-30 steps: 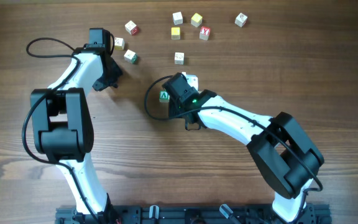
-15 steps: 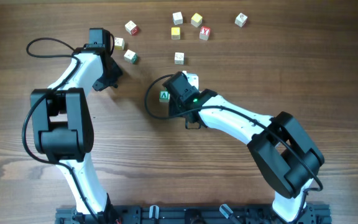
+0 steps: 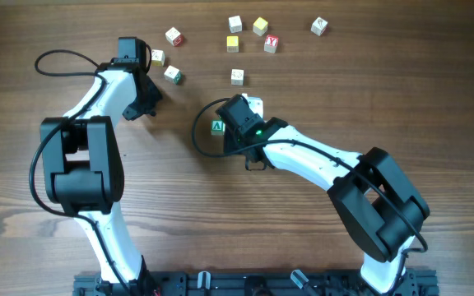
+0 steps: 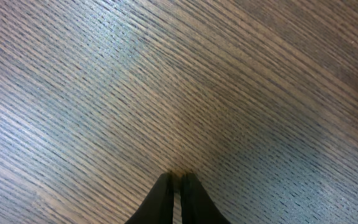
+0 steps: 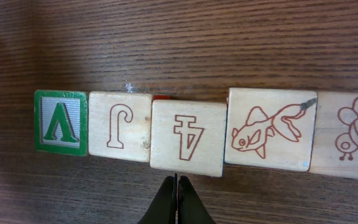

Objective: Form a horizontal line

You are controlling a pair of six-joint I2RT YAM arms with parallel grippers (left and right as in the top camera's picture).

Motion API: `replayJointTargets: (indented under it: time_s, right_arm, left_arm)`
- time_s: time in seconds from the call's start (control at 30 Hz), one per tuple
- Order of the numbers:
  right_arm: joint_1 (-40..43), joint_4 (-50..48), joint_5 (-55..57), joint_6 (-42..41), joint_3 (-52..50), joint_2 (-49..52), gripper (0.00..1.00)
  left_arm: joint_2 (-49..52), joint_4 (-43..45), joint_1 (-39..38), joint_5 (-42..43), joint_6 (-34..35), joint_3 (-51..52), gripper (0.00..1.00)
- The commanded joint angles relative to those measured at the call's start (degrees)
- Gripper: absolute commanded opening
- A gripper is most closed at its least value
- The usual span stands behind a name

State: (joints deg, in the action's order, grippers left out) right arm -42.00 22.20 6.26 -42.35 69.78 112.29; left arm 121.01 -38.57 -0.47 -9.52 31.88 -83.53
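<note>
Horizontal line (image 5: 188, 138) beneath right arm (image 3: 303, 156)

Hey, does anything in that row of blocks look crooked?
Yes: the middle cube, marked 4, sits slightly out of the row toward the right gripper, so it is not quite straight.

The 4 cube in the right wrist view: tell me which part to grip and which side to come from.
Grip the 4 cube across its near and far faces, coming down from above. Its left and right faces sit against the J cube and the fish cube, so no finger fits there. The right claw, shut by its near edge, would likely need to open first.
</note>
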Motion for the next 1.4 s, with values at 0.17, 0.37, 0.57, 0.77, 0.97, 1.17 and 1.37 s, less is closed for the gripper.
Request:
replayJointTargets:
  time_s: [0.17, 0.37, 0.57, 0.77, 0.97, 1.17, 1.37]
  right_arm:
    - [0.24, -0.48, 1.53, 0.33, -0.04, 0.66, 0.05]
    - [0.24, -0.46, 1.53, 0.35, -0.04, 0.66, 0.05]
    - [0.26, -0.57, 1.84, 0.33, -0.04, 0.66, 0.04]
    - [0.26, -0.76, 2.21, 0.33, -0.04, 0.66, 0.04]
    - [0.26, -0.76, 2.4, 0.33, -0.04, 0.66, 0.04]
    - [0.26, -1.01, 2.43, 0.37, -0.04, 0.66, 0.04]
    - [0.26, -1.01, 2.43, 0.35, -0.04, 0.66, 0.04]
  left_arm:
    - [0.76, 0.17, 0.0, 0.31, 0.55, 0.07, 0.09]
    - [0.76, 0.17, 0.0, 0.31, 0.55, 0.07, 0.09]
    - [0.76, 0.17, 0.0, 0.31, 0.55, 0.07, 0.09]
    - [0.76, 0.17, 0.0, 0.31, 0.55, 0.07, 0.09]
    - [0.76, 0.17, 0.0, 0.31, 0.55, 0.07, 0.09]
    - [0.76, 0.17, 0.0, 0.31, 0.52, 0.07, 0.09]
    - [0.76, 0.17, 0.0, 0.31, 0.55, 0.07, 0.09]
